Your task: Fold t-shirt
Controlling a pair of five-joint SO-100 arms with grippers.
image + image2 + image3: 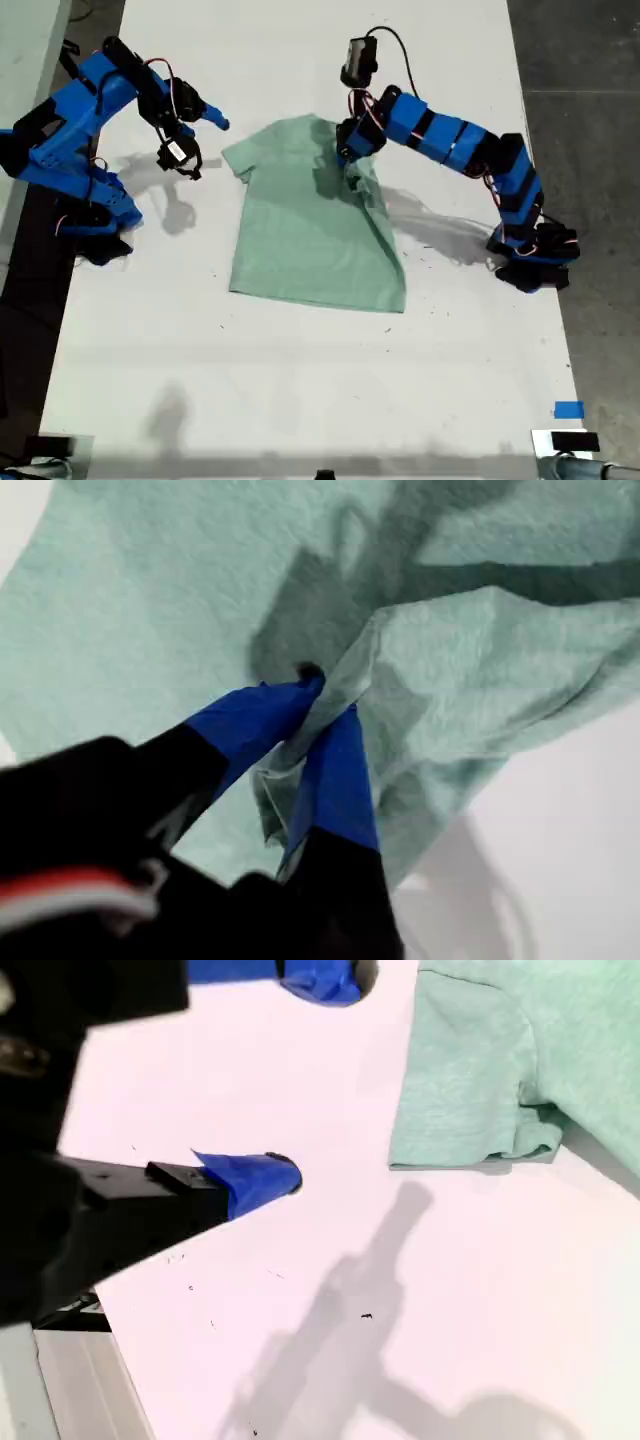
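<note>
The pale mint-green t-shirt [310,230] lies on the white table [300,380], its collar end toward the far edge. Its side on the exterior view's right is doubled over toward the middle. My first gripper [348,160] reaches in from the exterior view's right and is shut on a bunched pinch of t-shirt [150,580] fabric near that shoulder; the first wrist view shows the cloth squeezed in the gripper [330,695]. My second gripper [205,140] hovers open at the exterior view's left, beside the other sleeve [470,1070], with only bare table inside the gripper [305,1075].
A blue tape mark [568,409] sits near the table's front corner on the exterior view's right. Dark floor [590,60] borders the table on that side. Both arm bases [530,260] [95,225] stand at the table's side edges.
</note>
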